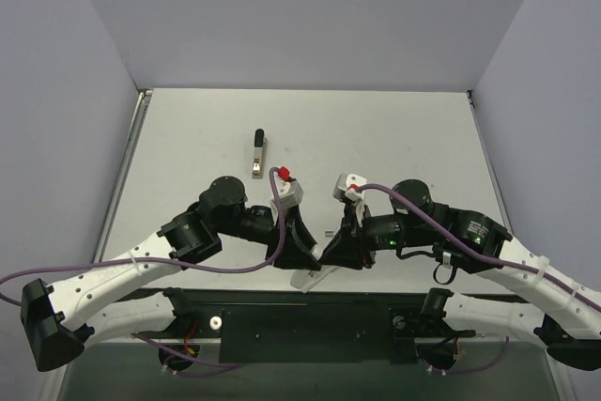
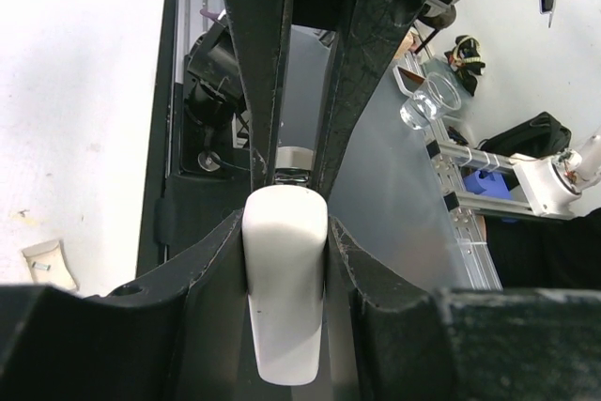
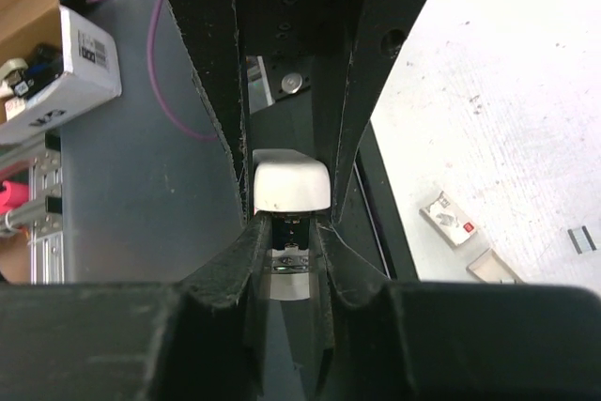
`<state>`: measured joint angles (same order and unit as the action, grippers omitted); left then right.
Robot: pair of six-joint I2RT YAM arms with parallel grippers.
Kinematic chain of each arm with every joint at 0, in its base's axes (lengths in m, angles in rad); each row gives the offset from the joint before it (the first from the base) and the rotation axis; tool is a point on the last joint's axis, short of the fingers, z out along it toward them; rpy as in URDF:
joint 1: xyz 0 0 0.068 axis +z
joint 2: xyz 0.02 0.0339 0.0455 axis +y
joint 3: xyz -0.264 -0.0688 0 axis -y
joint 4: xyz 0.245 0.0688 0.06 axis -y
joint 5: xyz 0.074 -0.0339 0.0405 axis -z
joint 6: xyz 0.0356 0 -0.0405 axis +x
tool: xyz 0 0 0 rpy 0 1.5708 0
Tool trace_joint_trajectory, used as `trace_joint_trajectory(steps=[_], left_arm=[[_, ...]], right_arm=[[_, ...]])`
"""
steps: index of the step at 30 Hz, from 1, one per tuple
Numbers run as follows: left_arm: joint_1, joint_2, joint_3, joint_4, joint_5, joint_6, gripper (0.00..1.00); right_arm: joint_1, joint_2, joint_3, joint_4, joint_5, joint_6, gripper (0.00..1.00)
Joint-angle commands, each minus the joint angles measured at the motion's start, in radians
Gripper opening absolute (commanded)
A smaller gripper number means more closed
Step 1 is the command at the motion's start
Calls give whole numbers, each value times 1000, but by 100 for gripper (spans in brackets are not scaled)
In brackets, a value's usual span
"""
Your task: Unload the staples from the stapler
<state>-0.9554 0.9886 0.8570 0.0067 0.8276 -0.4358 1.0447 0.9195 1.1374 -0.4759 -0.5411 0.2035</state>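
Observation:
The stapler's white shell [image 1: 305, 278] is held between both grippers at the table's near edge. My left gripper [image 1: 299, 255] is shut on its white body [image 2: 285, 288]. My right gripper [image 1: 340, 253] is shut on the other part, where the white end [image 3: 291, 183] and a metal piece below it show. A slim metal bar with a black end [image 1: 257, 153] lies alone on the table farther back. A tiny grey striped strip, seemingly the staples [image 3: 582, 239], lies on the table in the right wrist view.
Small white squarish tabs lie on the table near the front edge [image 3: 451, 220], [image 2: 42, 262]. The black front rail [image 1: 310, 326] runs just under the grippers. Grey walls enclose the table on three sides.

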Motion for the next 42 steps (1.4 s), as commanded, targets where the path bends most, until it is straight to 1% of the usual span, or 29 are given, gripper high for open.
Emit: trace_joint_trajectory(steps=[1, 8, 11, 15, 19, 21, 22, 24, 28, 34, 39, 42], left_arm=[[10, -44, 89, 124, -108, 0, 0], [10, -73, 79, 127, -151, -7, 0], [10, -76, 80, 128, -159, -9, 0], [10, -74, 79, 134, -157, -15, 0], [10, -74, 77, 134, -157, -15, 0], [10, -79, 71, 134, -160, -18, 0], [10, -82, 68, 133, -160, -17, 0], [10, -90, 65, 128, -162, -17, 0], [9, -96, 63, 118, -166, -14, 0], [10, -97, 65, 111, -176, -11, 0], [9, -96, 70, 108, -191, -7, 0], [9, -94, 70, 104, -208, -4, 0]], right_arm=[[21, -86, -85, -20, 46, 56, 0], [24, -211, -198, 14, 78, 128, 0], [25, -238, -238, 29, 82, 154, 0], [25, -255, -254, 49, 82, 174, 0], [26, -245, -225, 45, 104, 177, 0], [26, -242, -205, 31, 122, 172, 7], [26, -242, -199, 25, 128, 171, 13], [25, -245, -183, 4, 162, 163, 20], [25, -252, -139, -53, 248, 145, 29], [25, -260, -44, -118, 331, 116, 35], [25, -245, 10, -147, 392, 103, 36], [25, -229, 34, -148, 463, 111, 36]])
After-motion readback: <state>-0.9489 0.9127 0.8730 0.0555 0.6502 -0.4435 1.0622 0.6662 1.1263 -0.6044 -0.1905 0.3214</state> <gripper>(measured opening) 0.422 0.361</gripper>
